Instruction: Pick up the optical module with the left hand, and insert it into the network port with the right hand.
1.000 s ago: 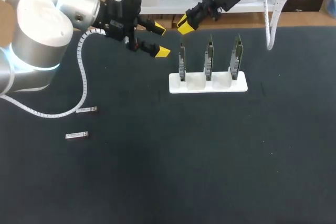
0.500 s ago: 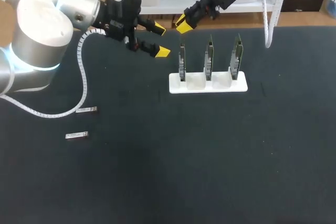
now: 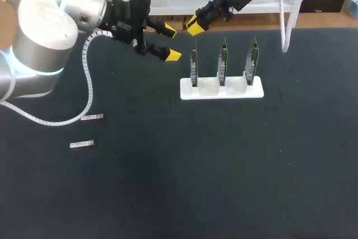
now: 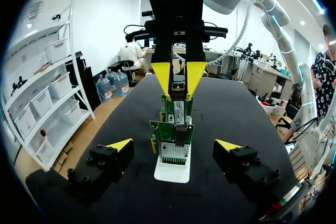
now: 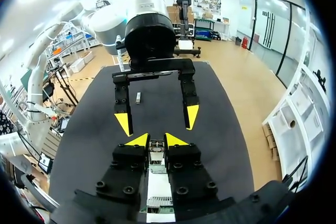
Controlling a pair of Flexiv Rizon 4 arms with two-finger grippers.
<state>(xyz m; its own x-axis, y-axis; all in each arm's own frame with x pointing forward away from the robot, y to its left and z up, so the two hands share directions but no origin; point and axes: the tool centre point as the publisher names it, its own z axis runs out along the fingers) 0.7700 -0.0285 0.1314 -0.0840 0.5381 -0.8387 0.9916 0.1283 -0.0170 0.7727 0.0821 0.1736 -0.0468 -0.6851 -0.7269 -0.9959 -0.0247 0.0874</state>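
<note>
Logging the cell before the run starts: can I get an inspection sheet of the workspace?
Surface: dark table mat.
Job's things: far optical module and near optical module lie apart, untouched; white holder carries three upright network cards.
Clutter: nothing seen.
Grippers: left gripper wide open, empty; right gripper narrowly open, empty, over an end card.
Cables: white conduit loops off each arm.
Surroundings: nothing seen reaching over the table.

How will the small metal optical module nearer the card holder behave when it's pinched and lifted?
The optical module looks like a rigid metal bar, so it probably stays stiff and feels dense for its size. Its shiny casing may slip under a light pinch. Lying flat on the dark mat, it shouldn't roll but might skid if nudged.
</note>
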